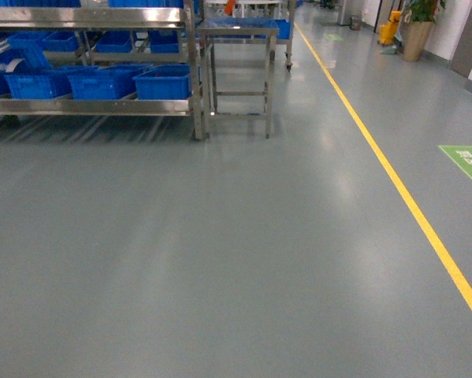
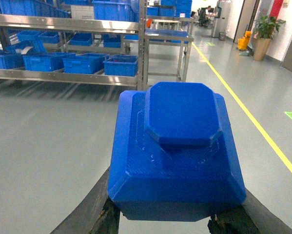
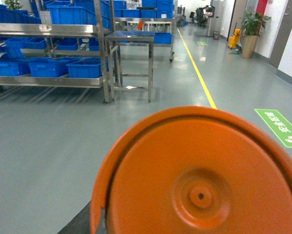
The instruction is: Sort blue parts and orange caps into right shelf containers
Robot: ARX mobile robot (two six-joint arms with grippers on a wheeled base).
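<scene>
Left wrist view: the left gripper (image 2: 163, 217) has its jaws clamped on a blue part (image 2: 177, 156), held above the grey floor (image 2: 48, 146). The right gripper's jaws are clamped on the orange cap (image 3: 199, 180). Blue crates (image 1: 102, 81) sit on the steel shelf (image 1: 94, 106) ahead.
</scene>
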